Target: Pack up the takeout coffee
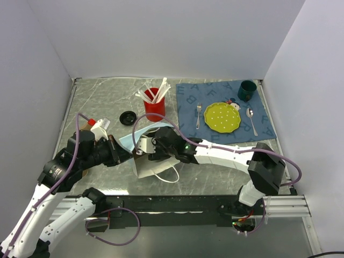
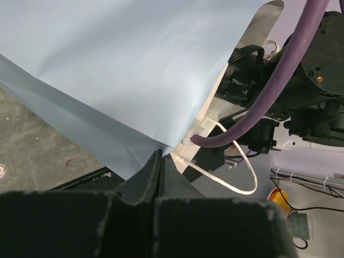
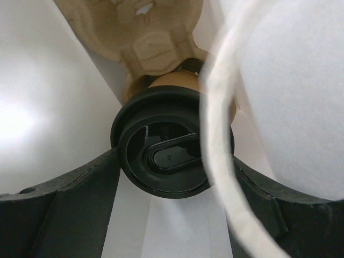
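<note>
In the right wrist view the takeout coffee (image 3: 161, 156), a brown paper cup with a round black lid, sits between my right gripper's (image 3: 172, 180) two fingers, which press on the lid's sides. It is inside a light blue paper bag (image 1: 129, 142) with white inner walls (image 3: 48, 97). A moulded pulp cup carrier (image 3: 145, 32) lies just beyond the cup. The bag's white rope handle (image 3: 215, 134) crosses in front of the lid. My left gripper (image 2: 160, 158) is shut on the bag's edge (image 2: 118, 70) at its mouth. From the top view the cup is hidden inside the bag.
A red cup of white utensils (image 1: 154, 105) and a loose black lid (image 1: 128, 117) stand behind the bag. On the right a blue placemat (image 1: 185, 97) carries a yellow plate (image 1: 222, 117), fork (image 1: 198, 115), spoon (image 1: 251, 119) and dark green cup (image 1: 247, 90).
</note>
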Controlling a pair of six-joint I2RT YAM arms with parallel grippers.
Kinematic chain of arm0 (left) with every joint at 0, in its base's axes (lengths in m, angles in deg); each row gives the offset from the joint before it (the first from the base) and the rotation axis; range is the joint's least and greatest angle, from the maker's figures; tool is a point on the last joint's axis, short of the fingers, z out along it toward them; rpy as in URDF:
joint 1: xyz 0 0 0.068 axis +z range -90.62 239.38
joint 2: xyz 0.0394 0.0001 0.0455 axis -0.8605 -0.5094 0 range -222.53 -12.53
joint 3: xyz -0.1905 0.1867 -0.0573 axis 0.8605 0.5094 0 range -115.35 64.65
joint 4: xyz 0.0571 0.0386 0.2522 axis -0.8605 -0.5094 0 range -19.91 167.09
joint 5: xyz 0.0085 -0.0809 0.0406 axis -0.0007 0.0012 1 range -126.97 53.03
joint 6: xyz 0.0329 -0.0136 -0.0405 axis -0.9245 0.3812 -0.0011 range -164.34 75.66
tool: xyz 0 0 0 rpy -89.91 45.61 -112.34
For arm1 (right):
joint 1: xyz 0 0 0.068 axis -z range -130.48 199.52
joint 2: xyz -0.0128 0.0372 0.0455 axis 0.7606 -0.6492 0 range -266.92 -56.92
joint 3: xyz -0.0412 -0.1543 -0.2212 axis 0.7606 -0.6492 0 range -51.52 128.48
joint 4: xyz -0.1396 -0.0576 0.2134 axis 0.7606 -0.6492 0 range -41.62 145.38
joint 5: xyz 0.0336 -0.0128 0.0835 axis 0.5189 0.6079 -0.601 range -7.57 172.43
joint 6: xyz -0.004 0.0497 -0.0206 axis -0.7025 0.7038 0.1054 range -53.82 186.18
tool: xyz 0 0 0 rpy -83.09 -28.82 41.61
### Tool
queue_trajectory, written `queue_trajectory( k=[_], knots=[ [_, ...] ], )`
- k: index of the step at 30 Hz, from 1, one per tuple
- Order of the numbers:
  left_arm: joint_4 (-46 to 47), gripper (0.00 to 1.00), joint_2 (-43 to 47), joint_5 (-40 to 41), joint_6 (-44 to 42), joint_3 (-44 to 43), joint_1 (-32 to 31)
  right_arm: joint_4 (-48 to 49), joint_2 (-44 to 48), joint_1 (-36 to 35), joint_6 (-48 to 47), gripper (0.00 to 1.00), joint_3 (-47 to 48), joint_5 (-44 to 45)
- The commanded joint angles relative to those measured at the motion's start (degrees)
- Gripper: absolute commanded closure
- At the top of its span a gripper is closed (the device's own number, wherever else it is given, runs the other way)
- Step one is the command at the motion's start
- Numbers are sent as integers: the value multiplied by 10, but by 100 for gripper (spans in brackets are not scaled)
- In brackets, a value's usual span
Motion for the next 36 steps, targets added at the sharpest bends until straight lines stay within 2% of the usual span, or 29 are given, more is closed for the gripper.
queue_trajectory(
  k=[1, 6, 10, 15, 17, 21, 25, 28, 30, 36],
  knots=[
    [-7, 99, 5, -11, 11, -11, -1, 11, -21, 2, 62, 55, 17, -9],
    [-11, 99, 5, -9, 8, -14, -1, 13, -35, 2, 84, 55, 22, -1],
    [-16, 99, 5, -5, 7, -18, -1, 10, -42, 2, 94, 49, 22, 5],
    [-22, 99, 4, -4, 1, -19, -1, 10, -42, 1, 102, 48, 16, 9],
    [-22, 99, 4, -3, 0, -20, -1, 7, -42, 2, 102, 40, 17, 8],
    [-25, 99, 1, -2, -3, -23, -1, 4, -40, 1, 100, 34, 18, 9],
    [-29, 99, 1, -2, -7, -25, -1, 2, -33, 2, 100, 19, 17, 11],
    [-33, 99, 0, 2, -7, -29, -1, -5, -18, 3, 100, 15, 20, 8],
    [-32, 99, 2, 5, -7, -29, -1, -7, -4, 3, 96, 0, 20, 5],
    [-29, 99, 4, 5, -5, -25, -1, -22, 24, 3, 80, 0, 27, -5]
  ],
)
